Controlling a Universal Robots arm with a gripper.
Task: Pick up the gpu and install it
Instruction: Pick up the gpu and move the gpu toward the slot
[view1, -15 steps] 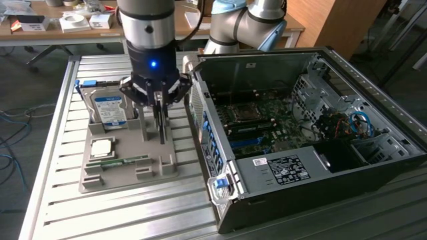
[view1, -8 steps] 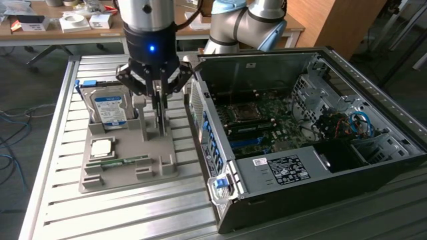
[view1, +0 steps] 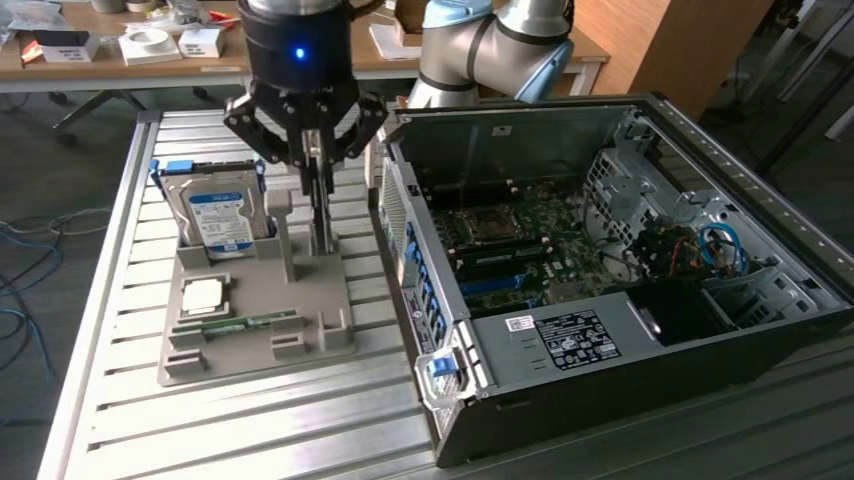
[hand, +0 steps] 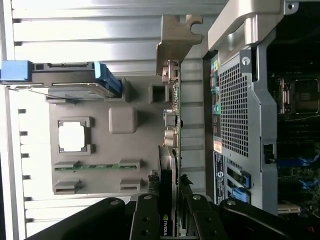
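While upright, gpu (hand: 168, 192) between fingers (hand: 145, 221).

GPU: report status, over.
Jaws shut on the gpu; gripper pointing straight down. Card stands on edge in the gray holder. Neighbouring hard drive apart from it.

1. The desk (view1: 267, 430) is a slatted metal surface.
2. An open computer case (view1: 601, 410) lies on its side on it.
3. A grey parts holder (view1: 254, 352) rests just beside the case, on the exterior view's left of it.
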